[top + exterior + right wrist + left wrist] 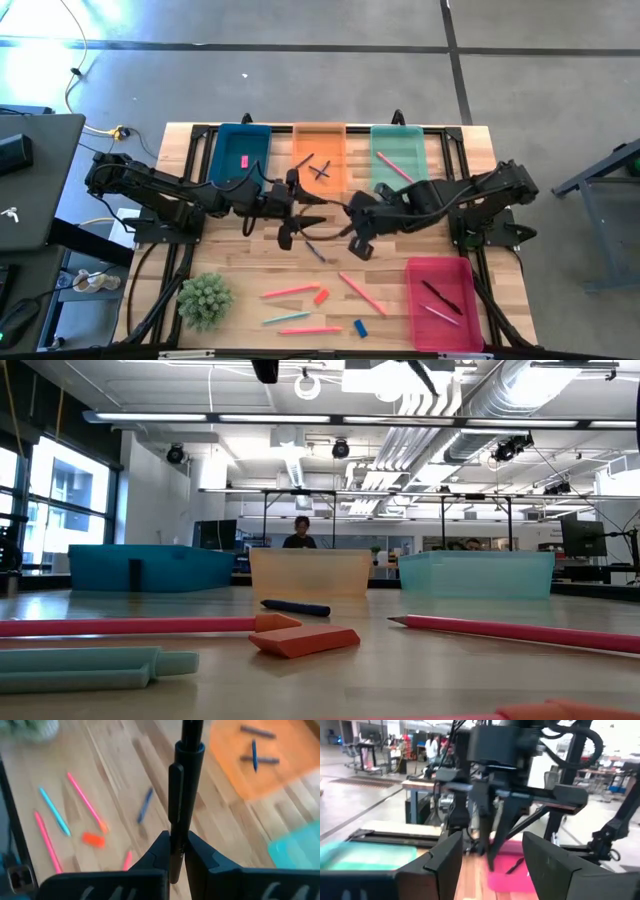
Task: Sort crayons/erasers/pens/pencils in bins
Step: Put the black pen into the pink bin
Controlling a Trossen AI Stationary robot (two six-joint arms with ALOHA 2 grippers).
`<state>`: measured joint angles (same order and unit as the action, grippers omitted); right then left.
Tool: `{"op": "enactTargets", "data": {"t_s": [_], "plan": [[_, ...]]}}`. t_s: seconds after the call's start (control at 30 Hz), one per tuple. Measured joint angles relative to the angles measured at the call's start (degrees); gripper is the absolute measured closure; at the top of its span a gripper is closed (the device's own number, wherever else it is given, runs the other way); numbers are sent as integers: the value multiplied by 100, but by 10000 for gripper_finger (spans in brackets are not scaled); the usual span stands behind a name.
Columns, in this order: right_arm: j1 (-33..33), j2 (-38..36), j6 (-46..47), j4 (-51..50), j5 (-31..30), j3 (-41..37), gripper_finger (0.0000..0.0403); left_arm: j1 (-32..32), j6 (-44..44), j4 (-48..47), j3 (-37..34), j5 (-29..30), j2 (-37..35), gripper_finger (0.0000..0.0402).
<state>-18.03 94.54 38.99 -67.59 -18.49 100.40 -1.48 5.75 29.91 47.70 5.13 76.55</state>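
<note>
hovering mid-counter [230,275], the right hand [178,851] is clenched on a pen [182,780] held upright; the left hand [298,222], fingers spread and released, faces it just beside the orange bin [319,135].

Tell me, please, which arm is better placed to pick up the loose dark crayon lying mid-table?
Left. The left claw is open and empty beside the crayon; the right claw is shut on a pen.

Open left end effector [490,865], (facing) red-pink bin [512,870]
</note>
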Motion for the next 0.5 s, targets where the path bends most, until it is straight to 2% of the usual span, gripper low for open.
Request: {"op": "enactTargets", "data": {"t_s": [0.27,0.5], "plan": [[-478,0,599,-911,-151,0,391,0,0,-653,-2,29,0,211],[-885,0,1309,-1529,-544,0,391,0,-214,-655,-2,188,-48,228]]}}
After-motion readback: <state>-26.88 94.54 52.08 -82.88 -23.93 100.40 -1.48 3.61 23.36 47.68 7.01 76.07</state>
